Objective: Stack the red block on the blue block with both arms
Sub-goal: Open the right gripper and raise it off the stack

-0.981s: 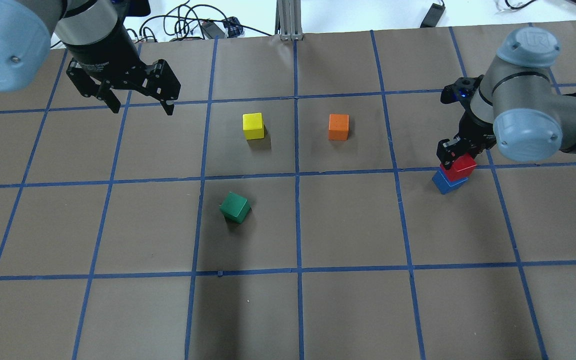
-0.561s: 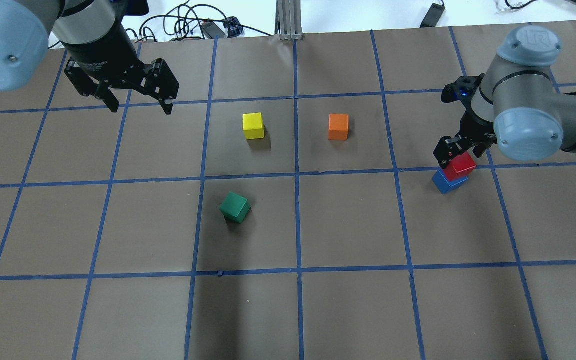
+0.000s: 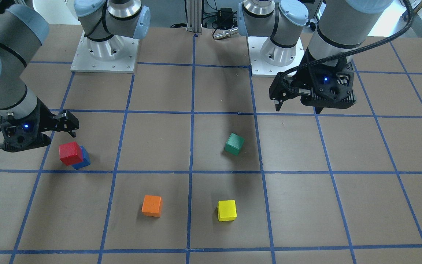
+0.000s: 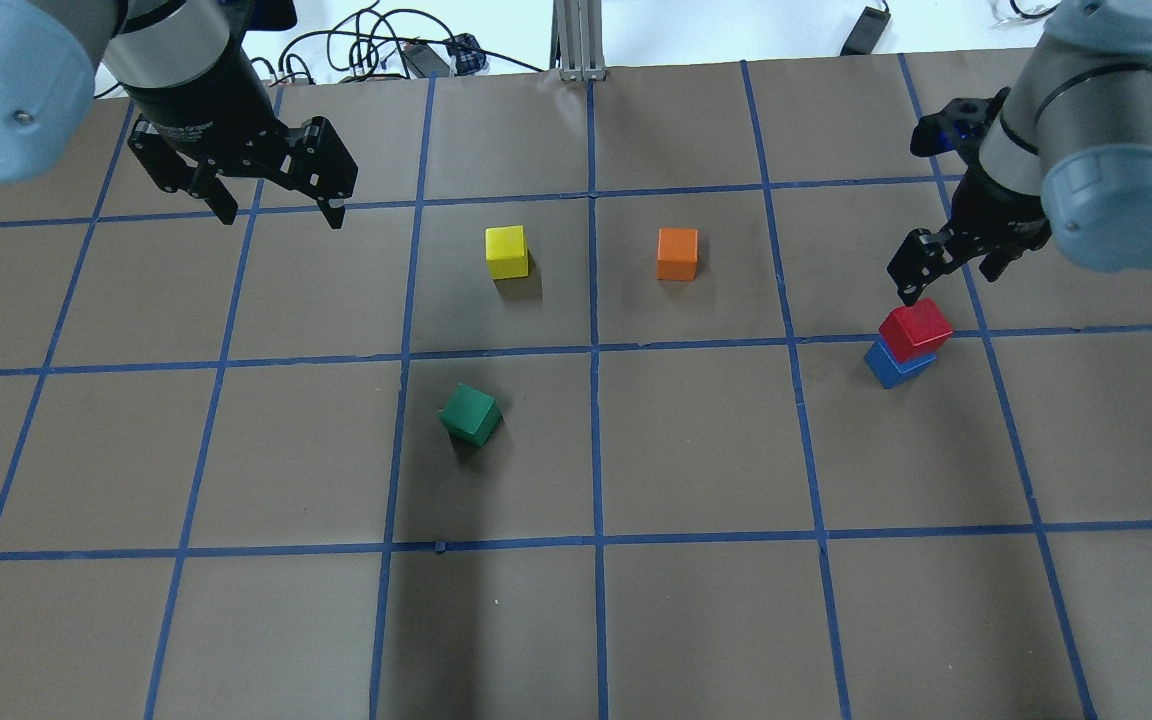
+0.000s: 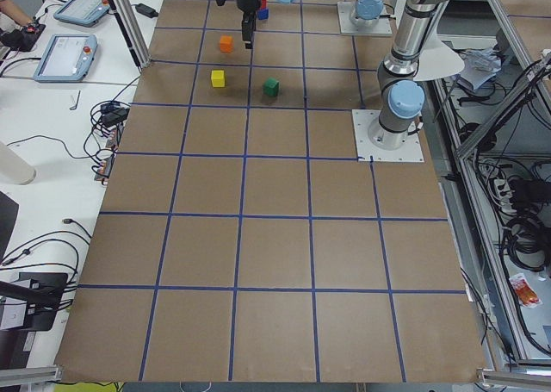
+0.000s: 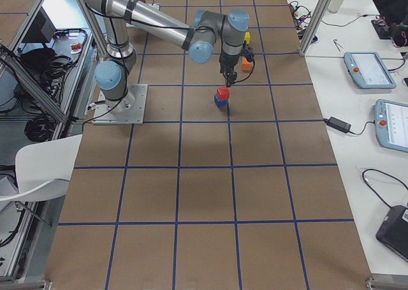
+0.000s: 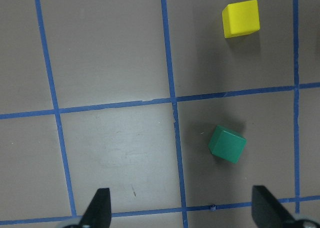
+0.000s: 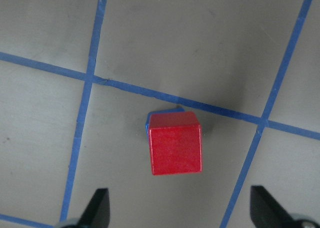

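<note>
Overhead exterior: red block (image 4: 916, 327) atop blue block (image 4: 891, 368) — right gripper (image 4: 948, 283) wide above, left gripper (image 4: 284, 216) wide.

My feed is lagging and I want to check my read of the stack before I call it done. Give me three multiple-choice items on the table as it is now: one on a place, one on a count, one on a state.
1. Where is the red block?
A. on the blue block
B. under the blue block
C. off the table

2. How many blocks are in view in all?
A. three
B. five
C. seven

3. How is the right claw?
A. shut on the red block
B. open, above the stack
C. out of view

Answers:
1 A: red sits atop blue.
2 B: the stacked pair plus the green block, yellow block and orange block.
3 B: its wrist view shows the fingers wide apart, clear of the red block.
</note>
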Robot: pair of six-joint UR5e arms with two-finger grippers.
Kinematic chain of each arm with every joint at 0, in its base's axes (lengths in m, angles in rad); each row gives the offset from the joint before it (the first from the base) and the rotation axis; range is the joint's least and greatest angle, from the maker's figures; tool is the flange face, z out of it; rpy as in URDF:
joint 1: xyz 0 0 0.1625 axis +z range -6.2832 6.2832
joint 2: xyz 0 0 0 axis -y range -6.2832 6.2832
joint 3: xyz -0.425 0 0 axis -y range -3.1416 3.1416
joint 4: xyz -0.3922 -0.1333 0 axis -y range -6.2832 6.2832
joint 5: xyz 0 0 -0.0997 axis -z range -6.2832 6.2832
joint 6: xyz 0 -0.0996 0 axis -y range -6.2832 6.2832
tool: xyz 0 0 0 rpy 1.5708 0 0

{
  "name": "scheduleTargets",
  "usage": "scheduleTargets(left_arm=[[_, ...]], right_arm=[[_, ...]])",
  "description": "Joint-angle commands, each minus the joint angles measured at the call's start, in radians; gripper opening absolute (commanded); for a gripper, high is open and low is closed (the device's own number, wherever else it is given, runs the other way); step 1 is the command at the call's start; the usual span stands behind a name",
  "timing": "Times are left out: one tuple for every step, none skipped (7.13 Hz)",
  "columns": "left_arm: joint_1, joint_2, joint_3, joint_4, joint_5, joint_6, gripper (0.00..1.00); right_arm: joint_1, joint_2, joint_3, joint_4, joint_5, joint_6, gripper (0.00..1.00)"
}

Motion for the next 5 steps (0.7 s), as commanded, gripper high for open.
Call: scheduleTargets(left_arm=[[0.001, 0.003, 0.001, 0.000, 0.000, 0.001, 1.00], [0.001, 0.003, -0.001, 0.000, 0.001, 0.001, 1.00], [0.001, 0.001, -0.001, 0.000, 0.000, 0.003, 1.00], [0.003, 0.001, -0.001, 0.000, 0.000, 0.003, 1.00], [0.001, 0.001, -0.001, 0.000, 0.001, 0.003, 1.00]], right_arm=[[0.013, -0.096, -0.137, 0.247, 0.005, 0.136, 1.00], [0.045, -0.095, -0.187, 0.286, 0.007, 0.208, 1.00], [0.117, -0.099, -0.196, 0.285, 0.002, 0.253, 1.00], [0.173, -0.099, -0.200, 0.278, 0.007, 0.326, 1.00], [0.203, -0.099, -0.199, 0.281, 0.008, 0.353, 1.00]])
